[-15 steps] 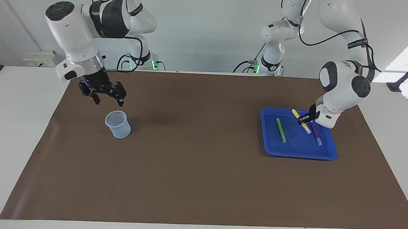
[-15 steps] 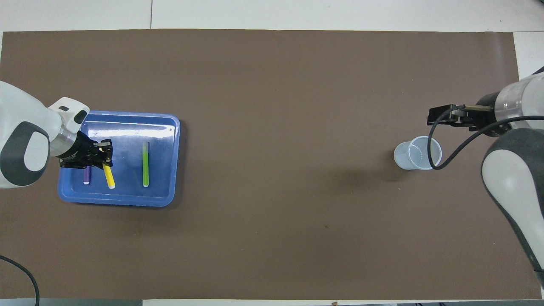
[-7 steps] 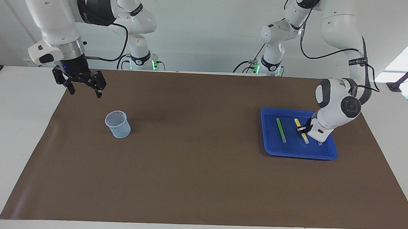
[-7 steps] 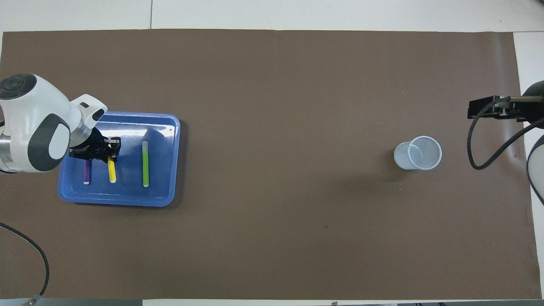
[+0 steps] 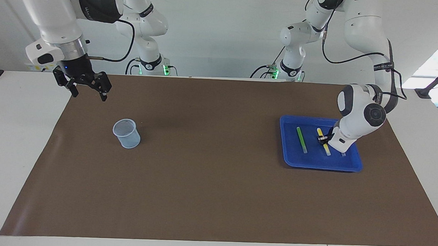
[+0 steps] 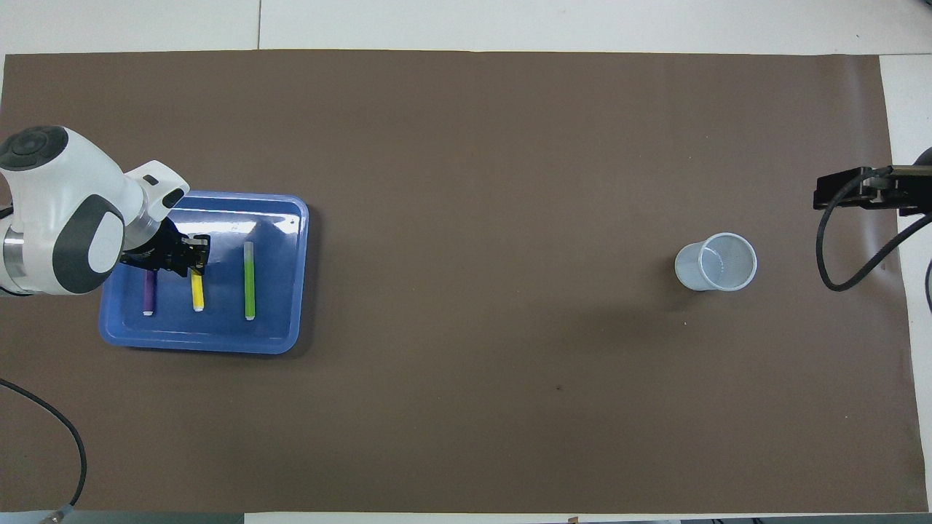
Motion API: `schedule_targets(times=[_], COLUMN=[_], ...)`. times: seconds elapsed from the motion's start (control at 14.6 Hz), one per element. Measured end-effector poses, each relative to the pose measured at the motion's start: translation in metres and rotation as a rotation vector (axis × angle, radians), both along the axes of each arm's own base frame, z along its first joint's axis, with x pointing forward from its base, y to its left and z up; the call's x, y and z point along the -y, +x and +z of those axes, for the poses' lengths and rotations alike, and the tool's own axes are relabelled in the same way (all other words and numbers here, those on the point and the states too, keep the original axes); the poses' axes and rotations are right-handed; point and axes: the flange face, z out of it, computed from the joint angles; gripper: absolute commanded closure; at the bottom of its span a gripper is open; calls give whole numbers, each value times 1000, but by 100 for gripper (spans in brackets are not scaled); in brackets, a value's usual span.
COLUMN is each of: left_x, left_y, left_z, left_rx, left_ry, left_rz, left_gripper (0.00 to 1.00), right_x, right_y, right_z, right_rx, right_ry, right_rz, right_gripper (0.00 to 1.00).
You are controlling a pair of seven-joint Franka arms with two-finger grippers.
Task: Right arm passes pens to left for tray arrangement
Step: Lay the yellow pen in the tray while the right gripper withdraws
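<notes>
The blue tray (image 5: pixel 313 165) lies at the left arm's end of the table, also in the overhead view (image 6: pixel 218 343). In it lie the green pen (image 5: pixel 301 139) (image 6: pixel 250 280), the yellow pen (image 5: pixel 328 150) (image 6: pixel 196 295) and the purple pen (image 6: pixel 149 295), side by side and parallel. In the facing view the left arm hides most of the purple pen. My left gripper (image 5: pixel 324 138) (image 6: pixel 195 253) is down in the tray, starting to open around the yellow pen near its end closer to the robots. My right gripper (image 5: pixel 89 94) (image 6: pixel 837 193) is open and empty, raised over the mat's edge by the right arm.
A translucent pale cup (image 5: pixel 127 133) (image 6: pixel 716 262) stands upright on the brown mat (image 5: pixel 209 167) toward the right arm's end. Two slimmer white arms with green lights (image 5: pixel 153 61) (image 5: pixel 290 65) stand at the robots' edge of the table.
My left gripper lowered the yellow pen into the tray and turned it parallel to the other two. My right gripper rose and drew away from above the cup toward the mat's edge.
</notes>
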Motion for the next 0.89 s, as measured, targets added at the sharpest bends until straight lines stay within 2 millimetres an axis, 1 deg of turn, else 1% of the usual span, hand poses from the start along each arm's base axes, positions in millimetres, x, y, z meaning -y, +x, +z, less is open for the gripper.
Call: schedule_targets(times=[0.2,0.27,0.41,0.68,0.75,0.82,0.89], left_x=[0,0,0,0,0,1,2], left_y=[0,0,0,2,6,10,13], left_z=[0,0,0,4,11,26,48], left_rx=[0,0,1,10,22,28,27], left_ry=[-1,-1,-1,-1,-3,-14,-35], left_rz=[-2,-2,-2,-2,2,16,38], left_gripper=[0,0,0,0,0,0,0], right_x=[17,20,18,6,3,-1,-3], right_y=[-4,-6,-8,-11,-12,-13,-14], right_z=[-2,-1,3,16,18,20,21], right_rx=[-30,-40,-55,-67,-73,-81,-88], right_ry=[1,1,4,28,31,35,41], right_rz=[-15,-18,-17,-3,2,6,8], right_gripper=[0,0,0,0,0,0,0])
